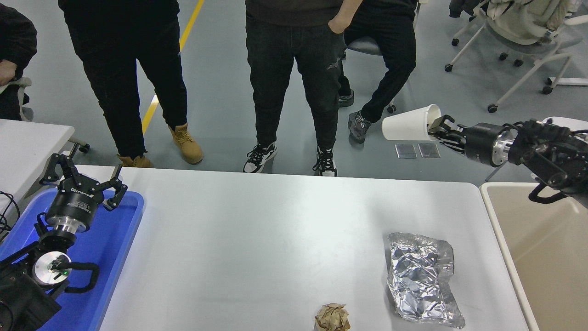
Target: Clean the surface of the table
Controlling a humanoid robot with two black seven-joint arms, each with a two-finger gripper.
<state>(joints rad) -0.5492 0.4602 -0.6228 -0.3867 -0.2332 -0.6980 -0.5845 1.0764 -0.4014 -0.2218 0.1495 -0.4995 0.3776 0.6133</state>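
The white table surface (257, 239) fills the middle of the head view. A crumpled sheet of silver foil (420, 278) lies on it at the right, and a ball of crumpled brown paper (331, 317) sits at its near edge. My right gripper (435, 127) is raised beyond the table's far right corner, shut on the rim of a white paper cup (408, 126) that lies on its side in the air. My left gripper (82, 177) is parked open over the blue tray (112, 243) at the lower left.
A beige bin (546, 248) stands against the table's right edge, below the right arm. People in dark trousers stand at the far side. A smaller white table (27, 142) is at the left. Office chairs (514, 32) stand at the top right.
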